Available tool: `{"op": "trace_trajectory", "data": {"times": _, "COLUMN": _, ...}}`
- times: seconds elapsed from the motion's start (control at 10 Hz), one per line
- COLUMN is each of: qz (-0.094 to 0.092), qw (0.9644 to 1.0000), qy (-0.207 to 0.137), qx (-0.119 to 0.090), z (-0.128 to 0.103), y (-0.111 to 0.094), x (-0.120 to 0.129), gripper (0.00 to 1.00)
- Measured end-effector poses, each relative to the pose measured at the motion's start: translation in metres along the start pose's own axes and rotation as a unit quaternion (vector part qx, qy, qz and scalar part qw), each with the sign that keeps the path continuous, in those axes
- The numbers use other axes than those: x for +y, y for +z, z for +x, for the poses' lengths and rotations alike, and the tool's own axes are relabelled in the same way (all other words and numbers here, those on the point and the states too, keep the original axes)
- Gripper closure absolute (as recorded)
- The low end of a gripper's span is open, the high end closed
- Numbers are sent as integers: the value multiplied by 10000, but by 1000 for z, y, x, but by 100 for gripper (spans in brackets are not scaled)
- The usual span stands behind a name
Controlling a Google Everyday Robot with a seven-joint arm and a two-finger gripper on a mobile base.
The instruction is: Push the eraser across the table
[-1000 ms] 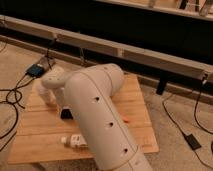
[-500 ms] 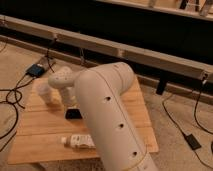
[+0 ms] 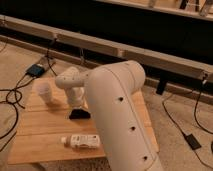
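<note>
My gripper (image 3: pixel 76 102), whose state I cannot tell, sits just above the middle of the counter (image 3: pixel 40 127), so I judge most of the push is left to do.

One high camera close behind the big white arm (image 3: pixel 120 110), down over the worktop (image 3: pixel 40 131), tool (image 3: pixel 76 103) ahead at 11 o'clock.

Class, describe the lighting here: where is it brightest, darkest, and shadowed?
Camera view: warm, dim light. It is brightest on the white arm and the table, and darkest on the wall behind. The claw sits directly above the bare table, and its black shape seems to merge with the shadow there.
</note>
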Motion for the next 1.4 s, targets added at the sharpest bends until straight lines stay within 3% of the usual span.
{"op": "trace_trajectory", "data": {"times": 0.4, "qz": -38, "qw": 9997, "qy": 221, "qx": -18, "z": 4, "y": -2, "x": -20, "gripper": 20}}
{"op": "trace_trajectory", "data": {"times": 0.6, "qz": -236, "qw": 9993, "qy": 251, "qx": -124, "z": 3, "y": -12, "x": -19, "gripper": 20}}
{"op": "trace_trajectory", "data": {"times": 0.8, "qz": -541, "qw": 9981, "qy": 45, "qx": -277, "z": 4, "y": -29, "x": -6, "gripper": 20}}
{"op": "trace_trajectory", "data": {"times": 1.0, "qz": -647, "qw": 9972, "qy": -224, "qx": -313, "z": 9, "y": -35, "x": 8, "gripper": 20}}
{"op": "trace_trajectory", "data": {"times": 1.4, "qz": -559, "qw": 9957, "qy": -669, "qx": -308, "z": 8, "y": -31, "x": 38, "gripper": 20}}
